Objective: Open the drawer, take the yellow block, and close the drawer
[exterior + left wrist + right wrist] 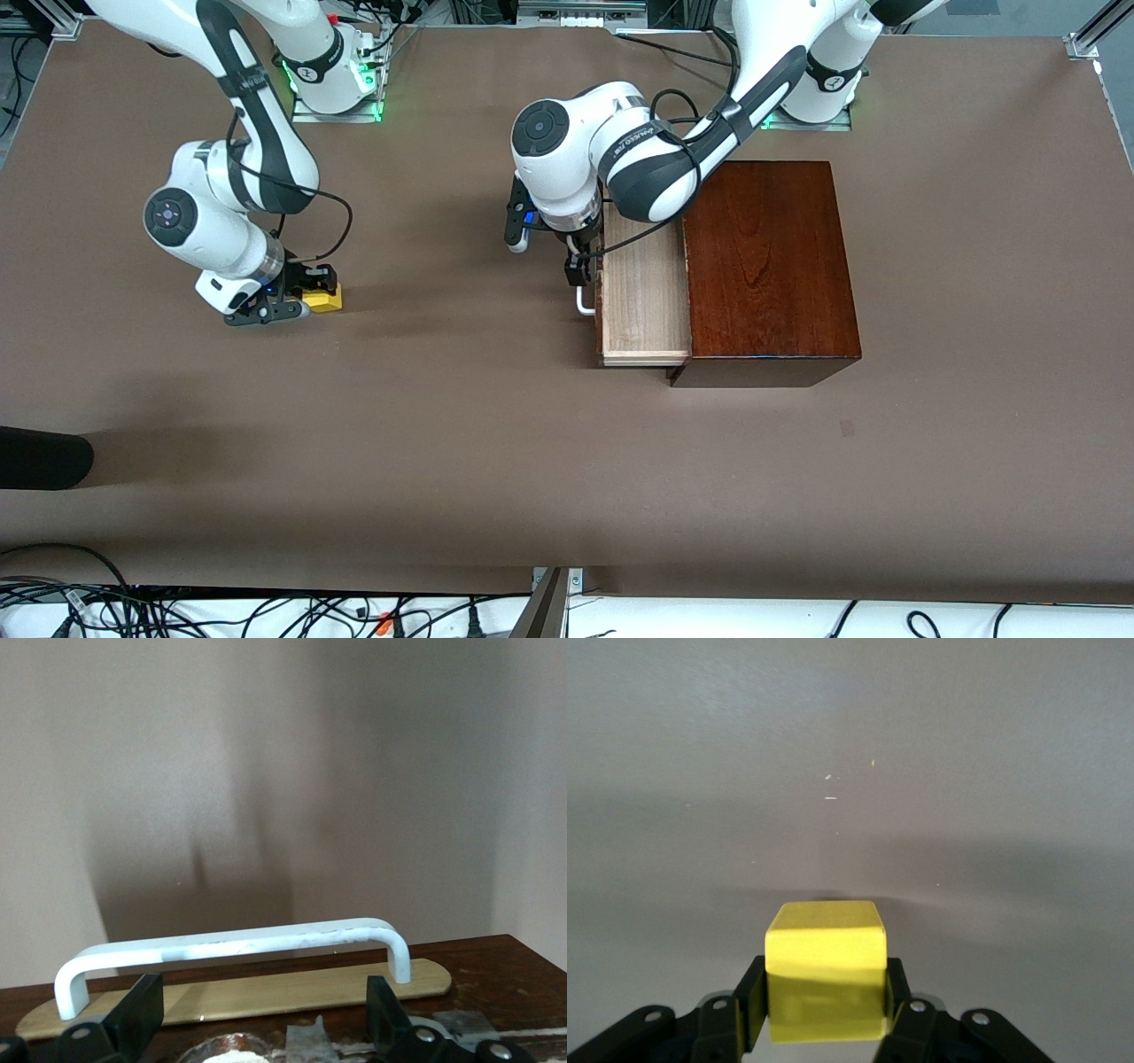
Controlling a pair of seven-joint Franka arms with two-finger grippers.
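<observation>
Right tool (306, 297) is clamped on the yellow block (323, 299), low over the brown table (443, 425) toward the right arm's end, well apart from the box (771, 266). Left tool (580, 270) sits at the white handle (585, 301) of the drawer (645, 297), which is pulled out; fingers (142, 1014) stand spread along the length of the bar, gripping nothing. My worry: push off-centre and the drawer could jam, or the whole box could slide on that smooth table. The block could slip if the grip is shallow. Plain matte tabletop, cables along the edges, and a dark object (40, 456) at one edge.
</observation>
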